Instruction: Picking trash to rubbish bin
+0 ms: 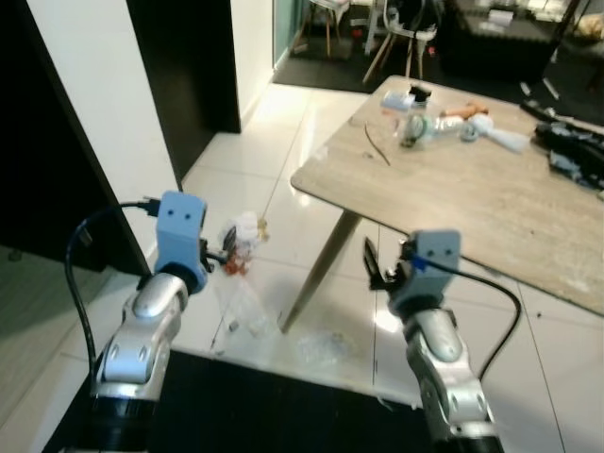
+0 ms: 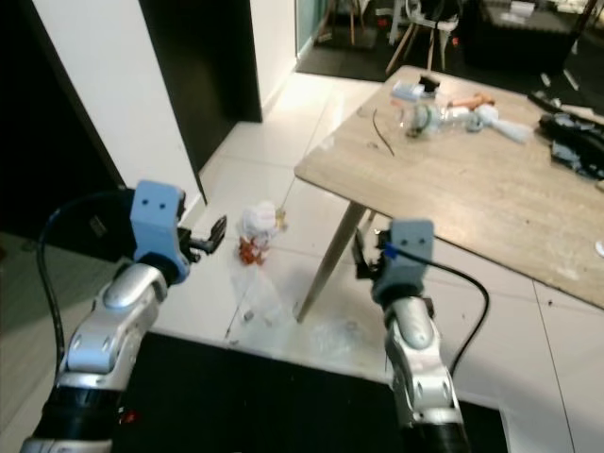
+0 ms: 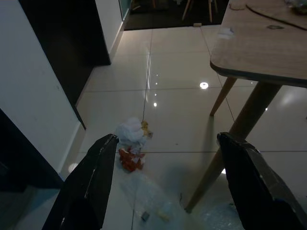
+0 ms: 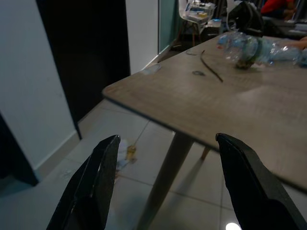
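Moving up to the bench looks to be the step in hand, with nothing picked up yet: the left pincer (image 2: 209, 239) is held out at mid-left of the right eye view, its two black fingers spread apart and empty, higher than the crumpled white, red and yellow wad of wrapper trash (image 2: 257, 230) that lies on the glossy white floor tiles (image 1: 236, 160) just right of it in the frame. In the left wrist view the same wad (image 3: 131, 143) sits between the two spread fingers (image 3: 91, 179) but well beyond their tips, so my judgement is that the next move calls for going on toward the bench, with that arm kept up and the wad left on the floor. The wad looks light, soft and loosely bunched, a pale upper lump over a red scrap, likely to squash easily. Just below it in the frame lies a clear, crinkled plastic film (image 2: 264, 304), and another clear scrap (image 2: 332, 332) lies lower centre near the slanted wooden leg (image 2: 326, 260). The right pincer (image 1: 378, 266) hovers at centre, open and empty, beside the edge of the light wood-grain bench (image 1: 472, 189), which carries a clear plastic bottle (image 1: 415, 127) and other clutter at upper right. No rubbish bin can be made out.
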### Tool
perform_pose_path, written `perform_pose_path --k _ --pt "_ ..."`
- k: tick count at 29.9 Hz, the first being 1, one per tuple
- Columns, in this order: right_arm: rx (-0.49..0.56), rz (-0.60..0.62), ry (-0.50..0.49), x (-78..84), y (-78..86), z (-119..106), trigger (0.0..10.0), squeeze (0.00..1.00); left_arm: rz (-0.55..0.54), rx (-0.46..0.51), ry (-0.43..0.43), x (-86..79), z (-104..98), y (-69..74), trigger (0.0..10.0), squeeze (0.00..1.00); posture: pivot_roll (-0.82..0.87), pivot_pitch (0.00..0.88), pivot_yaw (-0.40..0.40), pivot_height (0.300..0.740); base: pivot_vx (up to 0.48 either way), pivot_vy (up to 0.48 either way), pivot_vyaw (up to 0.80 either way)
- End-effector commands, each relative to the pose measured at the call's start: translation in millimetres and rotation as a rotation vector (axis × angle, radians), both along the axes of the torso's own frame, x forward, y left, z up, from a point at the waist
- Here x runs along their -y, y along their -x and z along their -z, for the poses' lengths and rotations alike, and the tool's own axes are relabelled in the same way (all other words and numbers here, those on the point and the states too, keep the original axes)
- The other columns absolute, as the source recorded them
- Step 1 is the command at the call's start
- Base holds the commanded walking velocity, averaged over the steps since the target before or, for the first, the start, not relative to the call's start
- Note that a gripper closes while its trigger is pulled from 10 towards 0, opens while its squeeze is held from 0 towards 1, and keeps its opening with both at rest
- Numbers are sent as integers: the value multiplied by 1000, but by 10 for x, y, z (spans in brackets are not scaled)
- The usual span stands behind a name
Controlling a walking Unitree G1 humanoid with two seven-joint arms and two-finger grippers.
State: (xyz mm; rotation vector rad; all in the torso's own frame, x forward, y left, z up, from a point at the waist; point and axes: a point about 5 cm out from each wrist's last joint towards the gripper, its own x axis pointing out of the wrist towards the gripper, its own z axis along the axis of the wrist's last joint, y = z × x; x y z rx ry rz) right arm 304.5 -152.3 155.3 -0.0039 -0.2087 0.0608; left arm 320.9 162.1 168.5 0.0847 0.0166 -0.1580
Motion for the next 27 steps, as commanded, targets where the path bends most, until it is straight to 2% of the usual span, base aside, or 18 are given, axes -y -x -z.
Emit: perform_pose_path --k 1,13,24,27 --pt "16 24 12 61 14 -26 10000 0 -3 -21 -4 -4 65 22 10000 133 -25 125 33 740 368 0 0" --pt "15 40 29 136 -3 -49 10000 0 -1 -18 -2 4 55 27 10000 133 -24 128 32 740 371 0 0" --pt "12 61 37 193 -7 -60 10000 0 5 -19 -1 16 55 27 10000 133 -27 131 34 740 369 0 -766" --pt "20 62 43 196 -16 -78 10000 0 5 -19 -1 21 54 23 10000 133 -25 132 33 740 370 0 0"
